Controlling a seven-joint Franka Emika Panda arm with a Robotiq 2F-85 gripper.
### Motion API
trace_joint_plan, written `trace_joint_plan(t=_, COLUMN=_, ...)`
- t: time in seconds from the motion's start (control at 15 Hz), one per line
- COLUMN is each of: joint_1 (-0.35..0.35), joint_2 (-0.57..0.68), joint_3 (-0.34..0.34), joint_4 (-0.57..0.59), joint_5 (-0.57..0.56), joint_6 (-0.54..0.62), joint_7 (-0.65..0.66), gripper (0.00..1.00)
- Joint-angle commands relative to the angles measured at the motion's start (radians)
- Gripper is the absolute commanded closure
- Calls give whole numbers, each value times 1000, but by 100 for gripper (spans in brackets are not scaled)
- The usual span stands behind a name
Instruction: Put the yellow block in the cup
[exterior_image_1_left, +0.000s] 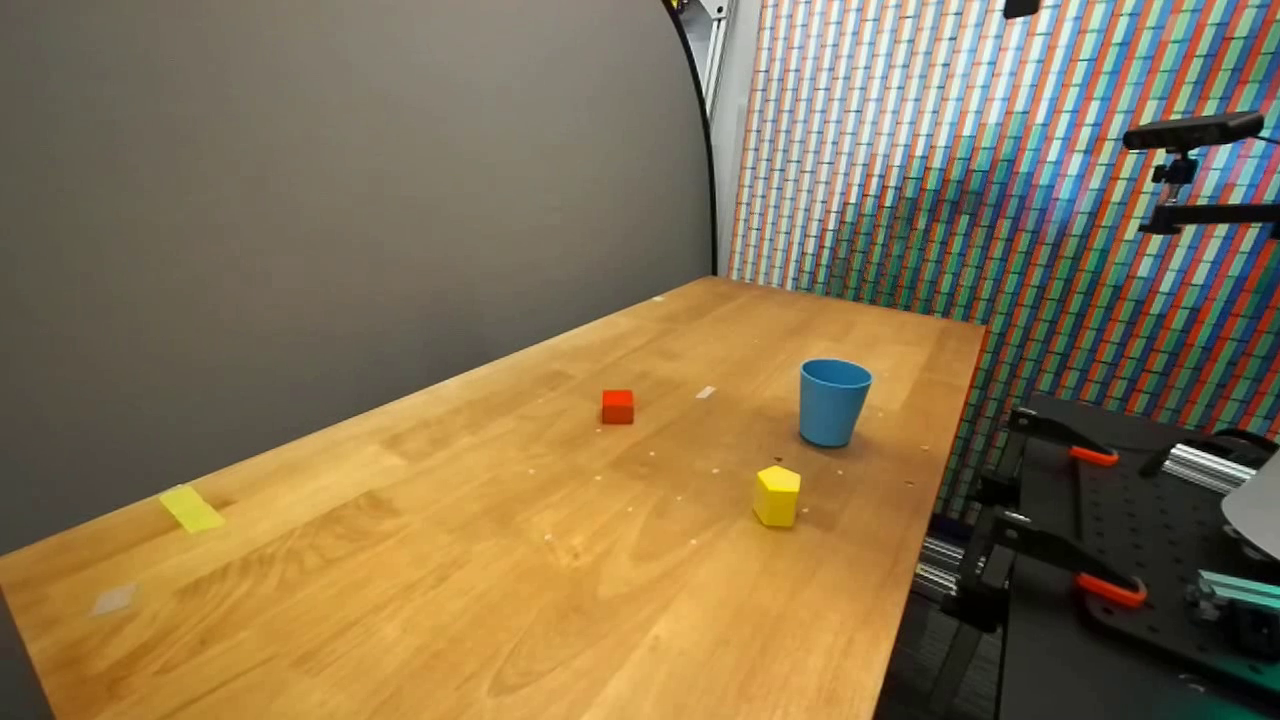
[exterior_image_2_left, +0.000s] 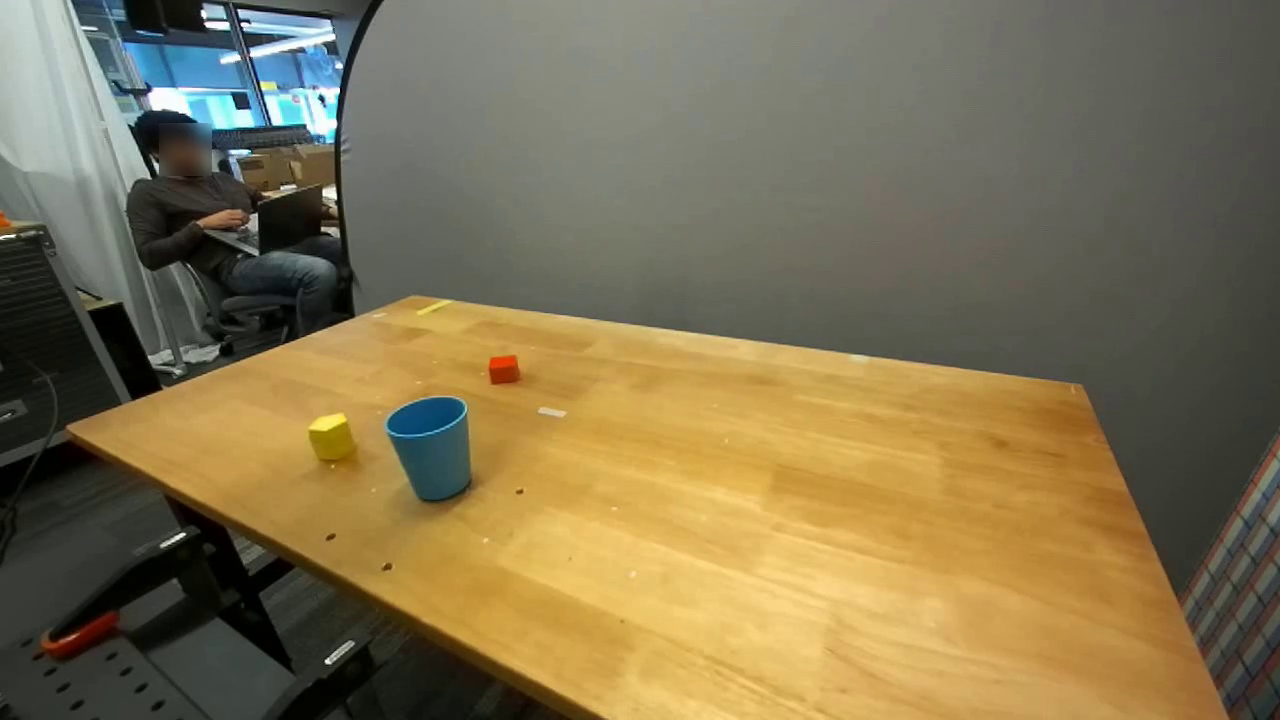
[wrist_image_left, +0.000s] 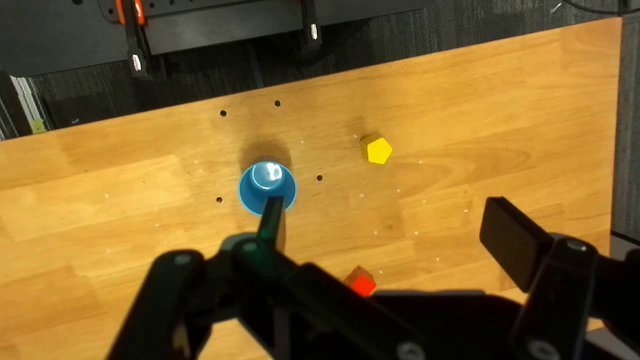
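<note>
The yellow block (exterior_image_1_left: 777, 497) is standing on the table (exterior_image_1_left: 450, 600), its five-sided face pointing upward, near the cup (exterior_image_1_left: 834, 408) but apart from it. The cup is standing upright, and in the wrist view its bottom is showing through the open mouth. The gripper (wrist_image_left: 386, 212) is hanging above the table with its jaws standing wide apart and is holding nothing; in the wrist view it is covering a bit of the cup's rim. The red block (exterior_image_1_left: 618, 407) is sitting apart from both yellow block and cup, the three forming a rough triangle. A yellow strip (exterior_image_1_left: 192, 508) is lying flat near the edge of the table, by the grey backdrop (exterior_image_1_left: 350, 200). In an exterior view a person (exterior_image_2_left: 190, 215) is sitting beyond the table with a laptop (exterior_image_2_left: 290, 218) on the lap. Along the side opposite the backdrop, clamps (exterior_image_1_left: 1070, 558) with orange parts are showing on a black stand (exterior_image_1_left: 1060, 670).
</note>
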Motion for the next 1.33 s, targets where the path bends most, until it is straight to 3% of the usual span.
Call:
trace_joint_plan(t=0.0, joint_1=-11, joint_2=0, joint_3=8, joint_4=3, joint_5=5, joint_6=-4, joint_7=-5, gripper=0)
trace_joint_plan(t=0.2, joint_1=-11, joint_2=0, joint_3=8, joint_4=3, joint_5=5, joint_6=-4, joint_7=-5, gripper=0)
trace_joint_plan(t=0.4, joint_1=10, joint_2=47, joint_3=75, joint_4=10, joint_5=13, joint_6=85, joint_7=32, gripper=0)
trace_joint_plan(t=0.8, joint_1=105, joint_2=287, joint_3=277, joint_4=13, joint_5=22, joint_6=388, joint_7=138, gripper=0)
trace_joint_plan(t=1.07, joint_1=118, joint_2=432, joint_3=300, joint_4=-42, joint_5=1, joint_6=610, joint_7=207, gripper=0)
trace_joint_plan(t=1.27, joint_1=103, joint_2=520, joint_3=291, joint_4=-105, joint_5=-95, joint_6=767, joint_7=272, gripper=0)
